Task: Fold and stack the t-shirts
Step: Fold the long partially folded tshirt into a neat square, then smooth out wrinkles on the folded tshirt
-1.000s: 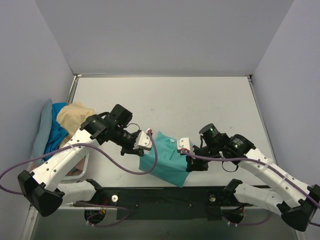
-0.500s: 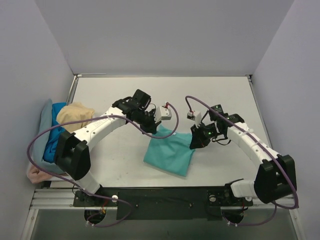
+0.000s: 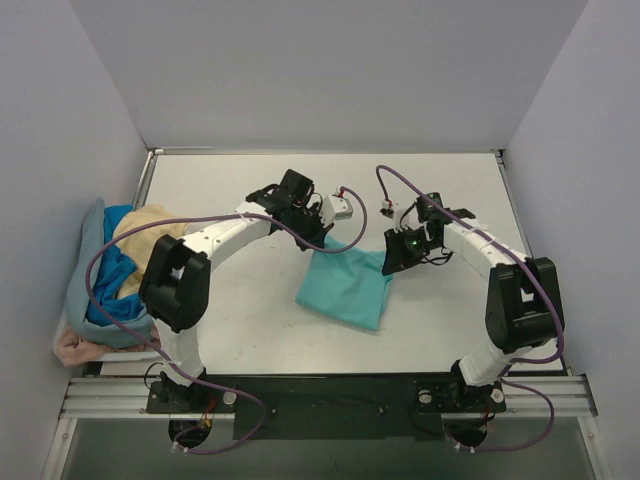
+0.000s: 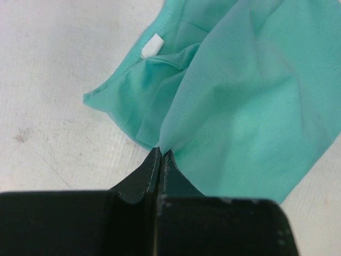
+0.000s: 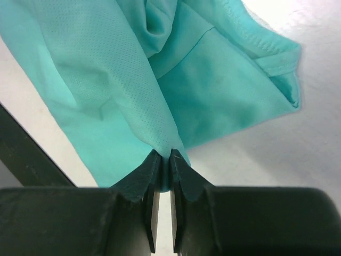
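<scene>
**A:** Pale grey tabletop point(image 3: 250, 310), plain lavender walls on three sides. Where is the teal-green t-shirt point(image 3: 345, 290)?

**B:** Around the middle of the table, slightly toward the near side, gathered into a rough doubled-over patch. Its near part lies on the surface. Its far edge is drawn up between the two arms.

**A:** And the left gripper point(image 3: 320, 238)?

**B:** Pressed together on the shirt's far left corner. In the left wrist view the two black tips meet, and a thin fold of teal cloth comes out from between them. The white neck label point(image 4: 153, 45) shows on the cloth beyond, near a hemmed edge.

**A:** The right gripper point(image 3: 390, 263)?

**B:** Pinching the far right corner. In the right wrist view the tips are almost touching, with bunched teal fabric caught in the narrow slit between them. A stitched hem runs off to one side.

**A:** Where are the other shirts?

**B:** Heaped at the left edge of the table against the wall, well apart from the teal one. The tan-yellow shirt point(image 3: 150, 225) sits on top at the far end, with the bright blue shirt point(image 3: 112, 290) under it. The dusty grey-blue shirt point(image 3: 85, 250) wraps the wall side, and the pink shirt point(image 3: 75, 347) pokes out at the near end. All four look crumpled.

**A:** Anything else?

**B:** Purple cables point(image 3: 95, 275) loop along both arms, and a black rail point(image 3: 330, 405) runs along the near edge.
</scene>
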Robot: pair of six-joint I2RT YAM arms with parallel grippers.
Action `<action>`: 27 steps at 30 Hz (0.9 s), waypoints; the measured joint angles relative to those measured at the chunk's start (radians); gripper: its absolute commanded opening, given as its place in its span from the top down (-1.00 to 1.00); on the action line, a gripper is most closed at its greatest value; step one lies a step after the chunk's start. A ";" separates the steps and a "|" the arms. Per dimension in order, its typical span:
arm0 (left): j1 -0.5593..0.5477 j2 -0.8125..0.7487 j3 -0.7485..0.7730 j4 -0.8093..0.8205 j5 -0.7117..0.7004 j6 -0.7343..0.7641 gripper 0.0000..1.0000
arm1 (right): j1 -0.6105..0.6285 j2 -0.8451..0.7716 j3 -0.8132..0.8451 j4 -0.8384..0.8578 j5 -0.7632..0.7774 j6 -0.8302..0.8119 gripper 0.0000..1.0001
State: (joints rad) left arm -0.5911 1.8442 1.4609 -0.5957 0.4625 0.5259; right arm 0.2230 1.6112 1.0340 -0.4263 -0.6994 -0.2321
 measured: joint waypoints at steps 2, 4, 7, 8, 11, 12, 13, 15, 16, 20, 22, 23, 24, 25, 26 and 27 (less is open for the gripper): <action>0.002 0.050 0.036 0.021 -0.010 -0.012 1.00 | -0.006 0.019 0.007 0.014 0.018 0.016 0.60; 0.006 0.100 0.069 0.039 -0.019 -0.021 0.86 | -0.013 0.047 0.018 0.032 0.039 0.032 0.51; 0.014 0.151 0.085 0.072 -0.034 -0.028 0.27 | -0.024 0.093 0.032 0.072 0.076 0.052 0.47; 0.017 0.163 0.085 0.081 -0.037 -0.033 0.17 | -0.027 0.111 0.039 0.084 0.089 0.057 0.46; 0.024 0.196 0.109 0.097 -0.045 -0.051 0.04 | -0.044 0.159 0.071 0.113 0.163 0.075 0.45; 0.026 0.208 0.127 0.103 -0.047 -0.055 0.01 | -0.050 0.168 0.081 0.122 0.190 0.080 0.45; 0.029 0.220 0.149 0.109 -0.051 -0.061 0.00 | -0.057 0.171 0.090 0.131 0.218 0.086 0.44; 0.032 0.240 0.199 0.122 -0.067 -0.074 -0.01 | -0.071 0.170 0.112 0.133 0.266 0.101 0.40; 0.033 0.247 0.224 0.129 -0.075 -0.080 -0.01 | -0.076 0.168 0.124 0.138 0.289 0.110 0.40; 0.039 0.248 0.309 0.105 -0.102 -0.099 0.01 | -0.081 0.115 0.125 0.150 0.345 0.149 0.47; 0.041 0.230 0.317 0.079 -0.093 -0.103 0.19 | -0.057 0.035 0.088 0.154 0.352 0.182 0.55; 0.041 0.208 0.304 0.054 -0.084 -0.105 0.37 | -0.035 -0.013 0.066 0.154 0.351 0.204 0.64; 0.040 0.190 0.290 0.035 -0.075 -0.110 0.42 | -0.008 -0.057 0.045 0.154 0.347 0.232 0.68; 0.036 0.167 0.269 0.010 -0.060 -0.114 0.45 | 0.023 -0.094 0.029 0.154 0.340 0.267 0.74; 0.028 0.137 0.240 -0.016 -0.043 -0.119 0.46 | 0.051 -0.119 0.018 0.154 0.331 0.300 0.77; 0.019 0.118 0.218 -0.031 -0.028 -0.126 0.46 | 0.079 -0.130 0.011 0.155 0.320 0.337 0.81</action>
State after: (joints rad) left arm -0.5716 1.9621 1.6787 -0.6262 0.4347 0.3996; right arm 0.3019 1.4807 1.0447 -0.2710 -0.3790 0.1051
